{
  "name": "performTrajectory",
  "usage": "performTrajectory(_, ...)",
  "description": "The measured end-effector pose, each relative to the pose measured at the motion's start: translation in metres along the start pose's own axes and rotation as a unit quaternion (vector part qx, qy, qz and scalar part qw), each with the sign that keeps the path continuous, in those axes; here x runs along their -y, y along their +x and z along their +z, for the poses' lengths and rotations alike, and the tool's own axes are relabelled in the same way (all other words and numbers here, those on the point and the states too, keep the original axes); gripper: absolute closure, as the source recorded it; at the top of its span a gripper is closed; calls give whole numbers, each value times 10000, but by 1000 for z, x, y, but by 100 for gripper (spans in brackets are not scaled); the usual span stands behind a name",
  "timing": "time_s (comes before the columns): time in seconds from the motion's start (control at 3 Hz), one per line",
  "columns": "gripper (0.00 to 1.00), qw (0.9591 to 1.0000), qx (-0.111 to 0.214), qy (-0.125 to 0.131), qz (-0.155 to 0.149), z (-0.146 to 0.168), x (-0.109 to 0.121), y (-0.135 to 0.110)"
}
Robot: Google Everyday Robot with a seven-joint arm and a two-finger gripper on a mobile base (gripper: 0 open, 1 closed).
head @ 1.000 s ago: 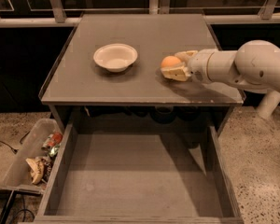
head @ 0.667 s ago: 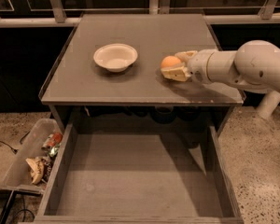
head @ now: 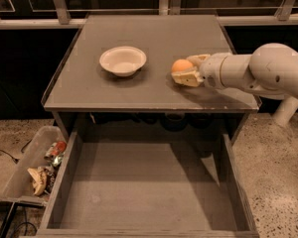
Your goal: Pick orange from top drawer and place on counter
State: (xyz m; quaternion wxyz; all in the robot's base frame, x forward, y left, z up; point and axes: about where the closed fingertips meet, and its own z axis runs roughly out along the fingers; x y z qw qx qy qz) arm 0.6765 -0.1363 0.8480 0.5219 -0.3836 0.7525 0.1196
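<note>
The tool (head: 185, 70) is opening around the orange (head: 180, 66) low over the counter (head: 154, 33), right of the bowl (head: 122, 60) and clear of the open drawer (head: 144, 182); light, firm and smooth, the fruit would probably roll, so a hold across its middle suits.

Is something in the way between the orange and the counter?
Nothing visible. The gripper is letting go of the orange right at the counter; the white bowl sits apart, off to the side.
</note>
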Motion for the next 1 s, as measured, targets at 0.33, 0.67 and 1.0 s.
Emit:
performTrajectory(0.33, 11, 10000, 0, 0, 0, 0, 0, 0)
performTrajectory(0.67, 0, 10000, 0, -1, 0, 0, 0, 0)
performTrajectory(1.0, 0, 10000, 0, -1, 0, 0, 0, 0)
